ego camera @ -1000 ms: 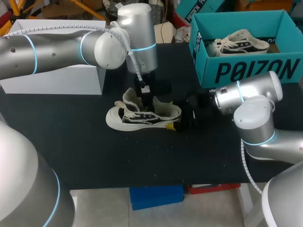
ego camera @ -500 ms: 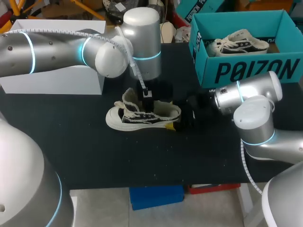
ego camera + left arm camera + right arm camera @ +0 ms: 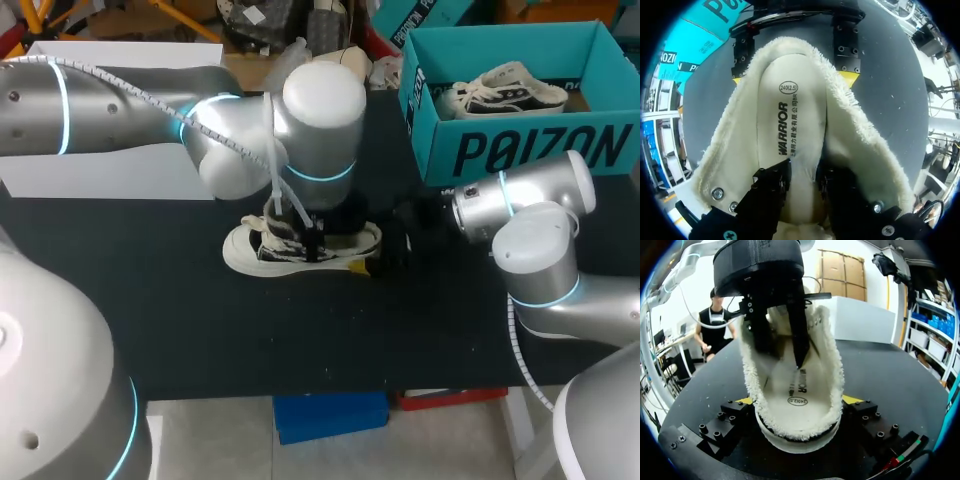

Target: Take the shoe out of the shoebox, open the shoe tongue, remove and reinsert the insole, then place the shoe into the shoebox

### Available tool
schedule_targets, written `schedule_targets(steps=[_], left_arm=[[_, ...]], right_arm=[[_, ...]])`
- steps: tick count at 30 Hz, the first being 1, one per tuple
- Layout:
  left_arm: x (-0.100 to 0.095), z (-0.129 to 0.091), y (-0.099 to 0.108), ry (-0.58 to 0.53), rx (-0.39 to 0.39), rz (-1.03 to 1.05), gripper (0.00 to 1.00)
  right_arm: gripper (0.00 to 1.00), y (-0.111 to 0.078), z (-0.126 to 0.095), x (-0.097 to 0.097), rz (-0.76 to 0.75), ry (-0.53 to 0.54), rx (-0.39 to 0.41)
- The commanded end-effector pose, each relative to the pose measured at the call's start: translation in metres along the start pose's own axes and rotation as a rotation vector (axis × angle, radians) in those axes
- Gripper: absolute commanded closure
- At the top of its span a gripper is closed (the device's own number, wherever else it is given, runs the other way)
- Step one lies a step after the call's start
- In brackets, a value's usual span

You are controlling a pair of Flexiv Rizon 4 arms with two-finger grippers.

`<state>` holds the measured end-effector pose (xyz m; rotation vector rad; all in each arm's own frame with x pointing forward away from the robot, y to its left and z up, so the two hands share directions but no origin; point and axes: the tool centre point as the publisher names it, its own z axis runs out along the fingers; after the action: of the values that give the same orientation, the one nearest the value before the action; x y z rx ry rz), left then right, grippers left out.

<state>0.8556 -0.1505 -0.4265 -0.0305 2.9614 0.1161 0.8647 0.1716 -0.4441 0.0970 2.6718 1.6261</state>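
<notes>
sneaker [image 3: 243, 256]: on the black worktop [image 3: 200, 320], well apart from the teal shoebox [image 3: 520, 150]
right gripper [image 3: 799, 407]: clenched on the sneaker's heel, one yellow tip each side
left gripper [image 3: 802, 182]: down inside the fleece-lined opening, over the insole [image 3: 790, 115]; cannot tell whether it grasps

Head view: left arm [image 3: 320, 130] blocking shoe [image 3: 245, 252] opening and left gripper [image 3: 804, 186]. Left wrist view: shoe toe hiding under gripper body, edge cutting it off.
</notes>
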Motion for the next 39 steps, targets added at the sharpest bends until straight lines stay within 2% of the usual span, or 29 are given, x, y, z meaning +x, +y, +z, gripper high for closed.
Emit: schedule_targets(steps=[1, 5, 7, 10, 17, 20, 22, 23, 24, 27, 33, 39], left_arm=[[-0.007, 0.056, 0.009, -0.199, -0.01, -0.034, 0.67], [-0.019, 0.061, 0.013, -0.261, 0.003, -0.072, 0.66], [-0.024, 0.061, 0.015, -0.291, 0.028, -0.093, 0.6], [-0.03, 0.062, 0.015, -0.313, 0.043, -0.112, 0.61], [-0.038, 0.069, 0.011, -0.304, 0.055, -0.139, 0.66], [-0.036, 0.079, 0.006, -0.268, 0.024, -0.137, 0.66], [-0.034, 0.084, 0.003, -0.236, 0.015, -0.142, 0.82], [-0.034, 0.086, 0.002, -0.224, 0.008, -0.138, 0.97], [-0.033, 0.088, 0.001, -0.214, 0.006, -0.135, 1.0], [-0.032, 0.09, -0.001, -0.202, -0.006, -0.125, 1.0], [-0.033, 0.074, 0.001, -0.132, 0.008, -0.12, 1.0], [-0.022, 0.042, 0.008, 0.016, 0.043, -0.062, 1.0]], right_arm=[[1.0, -0.002, 0.001, -0.001, 0.002, 0.0, 0.001], [1.0, -0.002, 0.001, -0.001, 0.002, 0.0, 0.001], [1.0, -0.002, 0.001, -0.001, 0.002, 0.0, 0.001], [1.0, -0.002, 0.001, -0.001, 0.002, 0.0, 0.001], [1.0, -0.002, 0.001, -0.001, 0.002, 0.0, 0.001], [1.0, -0.002, 0.001, -0.001, 0.002, 0.0, 0.001], [1.0, -0.002, 0.001, -0.001, 0.002, 0.0, 0.001], [1.0, -0.002, 0.001, -0.001, 0.002, 0.0, 0.001], [1.0, -0.002, 0.001, -0.001, 0.002, 0.0, 0.001], [1.0, -0.002, 0.001, -0.001, 0.002, 0.0, 0.001], [1.0, -0.002, 0.001, -0.001, 0.002, 0.0, 0.001], [1.0, -0.002, 0.001, -0.001, 0.002, 0.0, 0.001]])
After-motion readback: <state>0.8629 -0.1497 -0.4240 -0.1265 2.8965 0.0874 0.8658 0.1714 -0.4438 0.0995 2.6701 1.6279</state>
